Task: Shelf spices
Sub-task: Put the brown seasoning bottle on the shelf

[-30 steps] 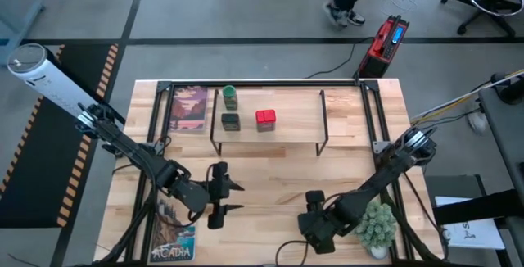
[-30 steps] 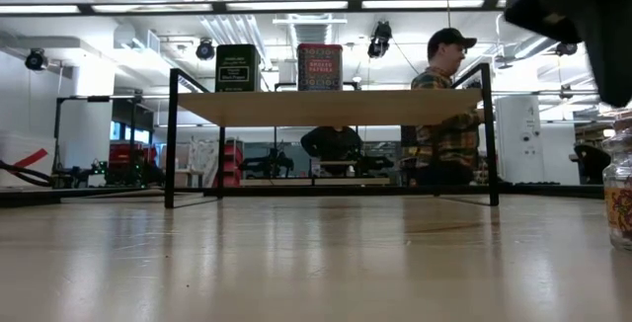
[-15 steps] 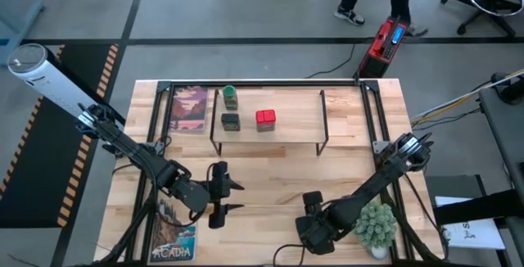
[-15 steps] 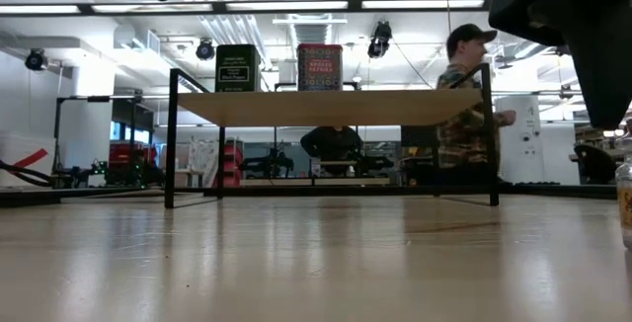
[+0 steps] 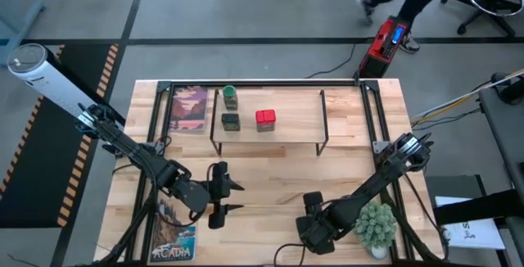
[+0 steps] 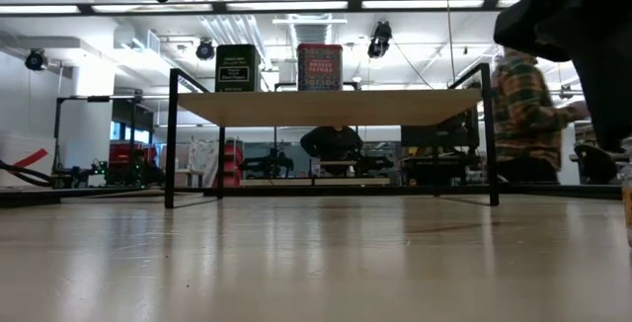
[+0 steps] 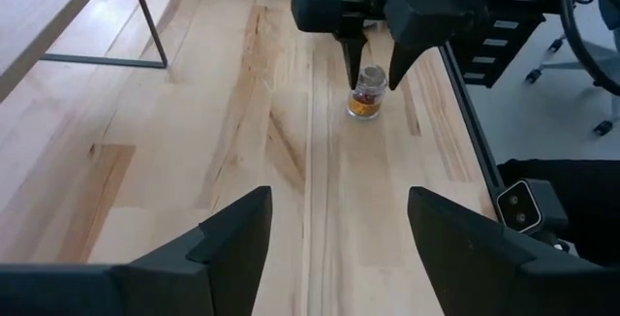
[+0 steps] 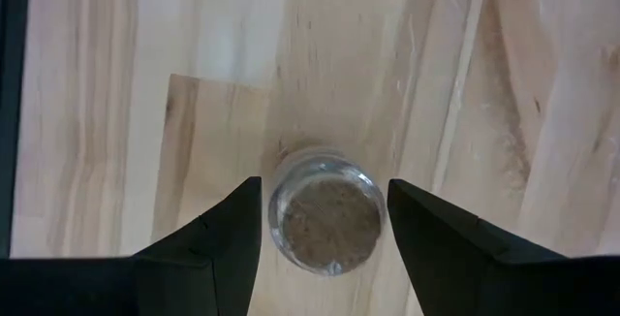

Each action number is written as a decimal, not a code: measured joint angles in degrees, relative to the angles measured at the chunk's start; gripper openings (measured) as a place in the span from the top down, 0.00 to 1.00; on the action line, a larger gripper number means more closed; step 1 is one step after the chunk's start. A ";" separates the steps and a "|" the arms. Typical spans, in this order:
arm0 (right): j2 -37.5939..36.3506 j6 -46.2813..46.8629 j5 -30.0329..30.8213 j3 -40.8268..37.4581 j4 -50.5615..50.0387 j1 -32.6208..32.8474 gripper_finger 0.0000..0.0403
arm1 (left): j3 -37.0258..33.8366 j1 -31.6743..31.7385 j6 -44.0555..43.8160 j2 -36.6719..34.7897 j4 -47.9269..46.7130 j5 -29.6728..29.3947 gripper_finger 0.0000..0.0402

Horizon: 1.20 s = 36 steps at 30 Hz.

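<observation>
Below, right hand [image 8: 325, 209] straddling small jar [image 8: 325, 219], fingers apart, table [image 8: 387, 54]

You have a pale, streaky wood-grain bench [image 5: 270, 177], and the shelf [image 5: 295, 124] on it is the same light wood on thin black legs. On that shelf, your jar [image 5: 230, 95] has a green lid, the square tin [image 5: 230, 121] is dark olive, and the boxy tin [image 5: 265, 119] is red. The small jar [image 7: 367, 94] on the bench is clear glass with orange and red bits inside and a grey-brown top. Both claws, left [image 7: 329, 248] and right [image 8: 325, 234], are black. The potted plant [image 5: 377, 224] is green. Behind the bench, a person [image 6: 523, 115] wears a plaid shirt in green, yellow and red.
</observation>
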 joint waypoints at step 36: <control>2.93 0.04 -3.22 -3.97 6.93 -0.74 0.57 | -0.02 0.00 -0.26 0.00 -0.48 0.02 0.44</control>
